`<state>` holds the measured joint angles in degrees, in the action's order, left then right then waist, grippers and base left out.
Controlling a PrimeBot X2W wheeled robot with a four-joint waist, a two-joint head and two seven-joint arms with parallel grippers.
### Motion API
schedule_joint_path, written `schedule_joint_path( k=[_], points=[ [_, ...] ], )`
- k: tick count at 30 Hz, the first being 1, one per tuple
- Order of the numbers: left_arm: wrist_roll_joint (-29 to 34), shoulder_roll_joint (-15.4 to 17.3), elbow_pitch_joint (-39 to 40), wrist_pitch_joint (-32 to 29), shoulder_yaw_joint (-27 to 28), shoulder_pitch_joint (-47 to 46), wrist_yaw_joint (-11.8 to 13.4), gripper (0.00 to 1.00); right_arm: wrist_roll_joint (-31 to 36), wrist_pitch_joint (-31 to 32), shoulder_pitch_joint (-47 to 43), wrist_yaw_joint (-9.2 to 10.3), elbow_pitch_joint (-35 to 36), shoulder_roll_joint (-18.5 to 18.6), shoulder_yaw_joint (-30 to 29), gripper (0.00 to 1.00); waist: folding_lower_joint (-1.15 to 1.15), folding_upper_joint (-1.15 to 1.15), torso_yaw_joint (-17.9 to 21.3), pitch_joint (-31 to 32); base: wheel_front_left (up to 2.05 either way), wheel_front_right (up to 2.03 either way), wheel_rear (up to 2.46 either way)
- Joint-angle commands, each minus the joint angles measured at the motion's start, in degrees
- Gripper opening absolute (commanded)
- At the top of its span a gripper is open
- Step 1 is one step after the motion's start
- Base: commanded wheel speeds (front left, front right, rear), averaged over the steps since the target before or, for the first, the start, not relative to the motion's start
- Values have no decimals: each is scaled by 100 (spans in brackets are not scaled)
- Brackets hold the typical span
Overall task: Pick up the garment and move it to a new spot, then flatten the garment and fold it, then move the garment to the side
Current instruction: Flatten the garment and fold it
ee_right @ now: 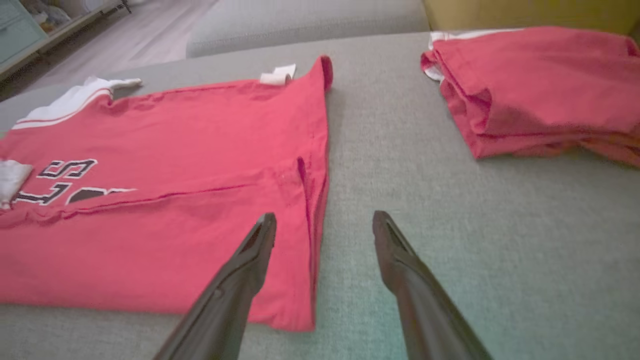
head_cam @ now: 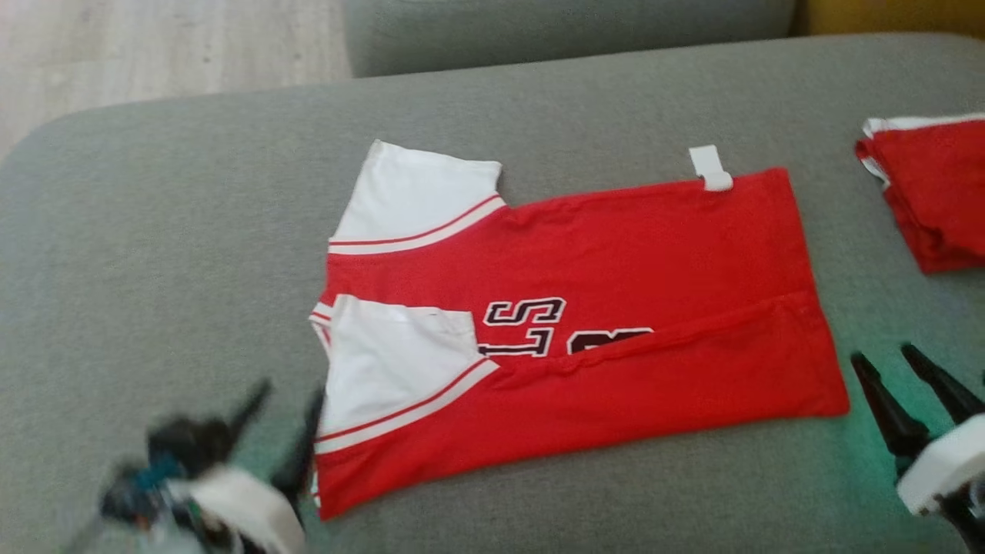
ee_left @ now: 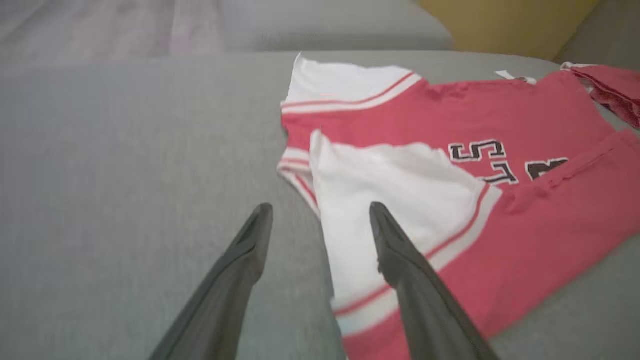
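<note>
Left gripper (ee_left: 321,207) and right gripper (ee_right: 325,215), jaws released, flank the garment (head_cam: 585,338), folded lengthwise on the sofa (head_cam: 154,231); cross-folding and moving aside likely remain.

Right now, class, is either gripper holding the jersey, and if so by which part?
Nothing is held: left gripper and right gripper stand open, the jersey lying free on the cushion.

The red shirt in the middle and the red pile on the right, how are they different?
The shirt lies folded lengthwise, its near side laid over the middle; the pile is folded small into thick layers. The shirt shows two white sleeves and black lettering; the pile shows just a sliver of white trim. Both are red with white and rest on the grey cushion.
</note>
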<state>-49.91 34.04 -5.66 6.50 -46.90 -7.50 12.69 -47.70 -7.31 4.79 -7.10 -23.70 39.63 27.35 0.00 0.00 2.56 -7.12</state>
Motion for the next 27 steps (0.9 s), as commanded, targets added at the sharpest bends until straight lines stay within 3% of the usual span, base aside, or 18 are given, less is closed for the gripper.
schedule_joint_path(
  k=[1, 7, 10, 11, 13, 19, 27],
  points=[
    [104, 308, 192, -41, 328, -589, -53, 100, 145, -106, 111, -39, 208, 125, -48, 100, 0, 0, 161, -139, 0, 0, 0],
    [236, 768, 233, -812, 498, -2066, -704, 100, 736, -103, 205, -39, 629, -218, -409, 100, 0, 0, 545, -353, 0, 0, 0],
    [83, 856, 30, -1614, 472, -2922, -1177, 100, 911, 42, 215, -39, 804, -371, -547, 100, 0, 0, 731, -589, 0, 0, 0],
    [-36, 873, -214, -2205, 449, -3492, -1427, 100, 1024, 124, 264, -39, 884, -451, -612, 100, 0, 0, 876, -756, 0, 0, 0],
    [-223, 806, -554, -2756, 466, -4016, -1570, 100, 1113, 179, 316, -39, 933, -522, -667, 100, 0, 0, 1021, -911, 0, 0, 0],
    [-543, 586, -1555, -4126, 406, -5230, -1703, 100, 1298, 219, 468, -39, 1041, -761, -738, 100, 0, 0, 1406, -1350, 0, 0, 0],
    [-32, 620, -2610, -4727, 46, -6022, -1751, 100, 1510, 135, 663, -39, 976, -1038, -686, 100, 0, 0, 1786, -1751, 0, 0, 0]
  ],
)
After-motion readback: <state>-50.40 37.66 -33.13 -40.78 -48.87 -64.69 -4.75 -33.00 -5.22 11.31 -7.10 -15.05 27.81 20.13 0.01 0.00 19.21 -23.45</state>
